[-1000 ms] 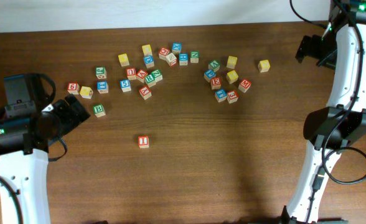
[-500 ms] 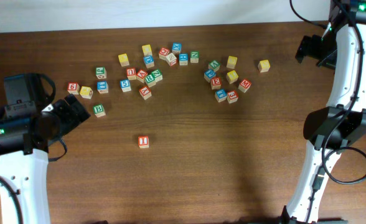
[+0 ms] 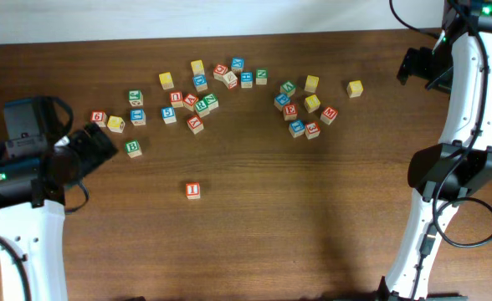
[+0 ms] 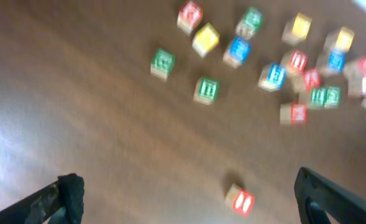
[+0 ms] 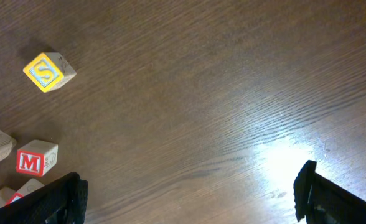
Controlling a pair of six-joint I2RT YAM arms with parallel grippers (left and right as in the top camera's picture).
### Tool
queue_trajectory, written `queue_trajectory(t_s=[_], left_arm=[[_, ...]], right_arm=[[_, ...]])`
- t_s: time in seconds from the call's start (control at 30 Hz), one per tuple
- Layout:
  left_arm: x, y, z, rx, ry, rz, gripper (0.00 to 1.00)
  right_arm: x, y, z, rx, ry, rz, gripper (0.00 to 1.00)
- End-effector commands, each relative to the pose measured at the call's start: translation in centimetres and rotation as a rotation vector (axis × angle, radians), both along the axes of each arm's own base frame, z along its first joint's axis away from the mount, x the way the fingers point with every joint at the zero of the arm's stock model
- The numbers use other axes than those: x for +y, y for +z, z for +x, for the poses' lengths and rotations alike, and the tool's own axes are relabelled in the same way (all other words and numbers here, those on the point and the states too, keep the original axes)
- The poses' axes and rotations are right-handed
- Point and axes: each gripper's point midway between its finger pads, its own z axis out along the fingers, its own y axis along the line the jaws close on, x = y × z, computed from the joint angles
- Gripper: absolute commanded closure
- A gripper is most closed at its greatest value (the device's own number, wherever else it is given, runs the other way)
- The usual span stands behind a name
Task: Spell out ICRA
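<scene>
The red I cube point(image 3: 193, 190) sits alone on the wooden table point(image 3: 313, 226), well apart from the other cubes point(image 3: 202, 102) scattered along the far side. The letters there are too small to tell which are the C, R and A. The left gripper point(image 3: 102, 148) hovers at the table's left side near a green cube point(image 3: 132, 148), jaws spread wide and empty. The right gripper point(image 3: 407, 65) hangs over the far right corner, also wide and empty, above bare wood with a yellow S cube point(image 5: 46, 71) and a red M cube point(image 5: 32, 162) nearby.
</scene>
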Motion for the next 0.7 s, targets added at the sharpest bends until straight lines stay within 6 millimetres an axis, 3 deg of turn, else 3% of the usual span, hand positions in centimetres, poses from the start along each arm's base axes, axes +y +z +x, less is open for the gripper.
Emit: queue_trajectory(t_s=[0.0, 0.67], left_arm=[[1.09, 0.47, 0.01, -0.012, 0.038, 0.044, 0.01], [1.07, 0.30, -0.11, -0.002, 0.038, 0.042, 0.01]], right_arm=[[0.32, 0.32, -0.09, -0.004, -0.003, 0.002, 0.02], [0.34, 0.32, -0.08, -0.004, -0.002, 0.002, 0.02]])
